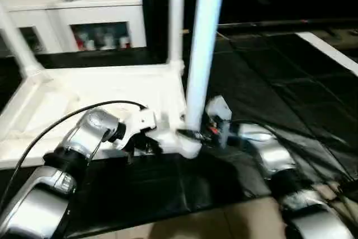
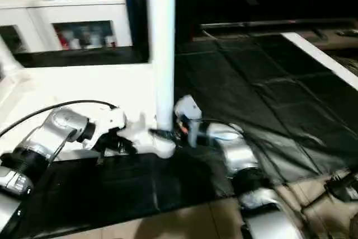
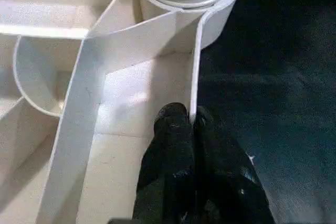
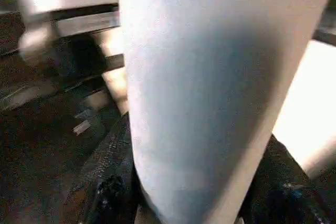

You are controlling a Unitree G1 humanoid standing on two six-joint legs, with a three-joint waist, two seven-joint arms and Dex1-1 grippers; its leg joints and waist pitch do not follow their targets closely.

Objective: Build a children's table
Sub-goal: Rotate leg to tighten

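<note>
tabletop [image 1: 100, 90]: 1, upside down | legs standing in sockets: 3 – one [image 1: 202, 54] between right pincer's fingers, one [image 1: 176, 18] beyond, one [image 1: 17, 40] far off | cabinet [image 1: 84, 6]: 1

Head stereo pair high, angled down over the upturned table [image 1: 100, 90]; wrist cameras close along their fingers [image 3: 173, 145].

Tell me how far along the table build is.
Three legs stand up from the upside-down tabletop. In hand: the right gripper holds the near-corner leg in its socket while the left gripper pinches the top's rim. Left: any fourth leg, then flipping it upright.
</note>
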